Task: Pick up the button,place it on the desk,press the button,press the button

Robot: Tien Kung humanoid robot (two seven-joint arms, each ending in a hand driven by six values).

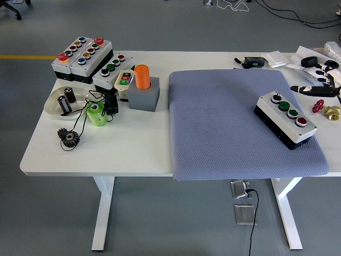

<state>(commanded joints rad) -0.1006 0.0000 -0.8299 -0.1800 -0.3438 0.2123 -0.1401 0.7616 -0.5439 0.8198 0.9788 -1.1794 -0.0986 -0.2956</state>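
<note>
Nearest, at the front left of the white bench point(133, 154), two small black gears point(68, 137) on a thin black wire. Spread over the right half and hanging slightly past the near edge, a blue-grey mat point(224, 128). On the right part of that mat, set at an angle, the button box point(285, 118): white top, black base, a row of a black knob, two green buttons and a red button, resting flat and touched by nothing. Back on the left, a lime-green cup point(96, 113) just beside a shallow white dish point(53, 106) holding two dark cylinders. Right of the cup, a grey block point(144, 98) with an orange cylinder point(141, 76) standing upright in it. Off the mat's right edge, a small red knob point(318, 105) next to a brass fitting point(333, 112). Just beyond those, coming in from the right edge, the right hand point(319, 80), black and white, low over the bench, fingers loosely stretched out and gripping nothing, apart from the button box. Farther back on the left, a cluster of three more control boxes point(82, 56) with rows of coloured buttons, and a small beige switch point(124, 78) against them. At the far right edge, a black device point(254, 61) and white packets point(277, 57).
</note>
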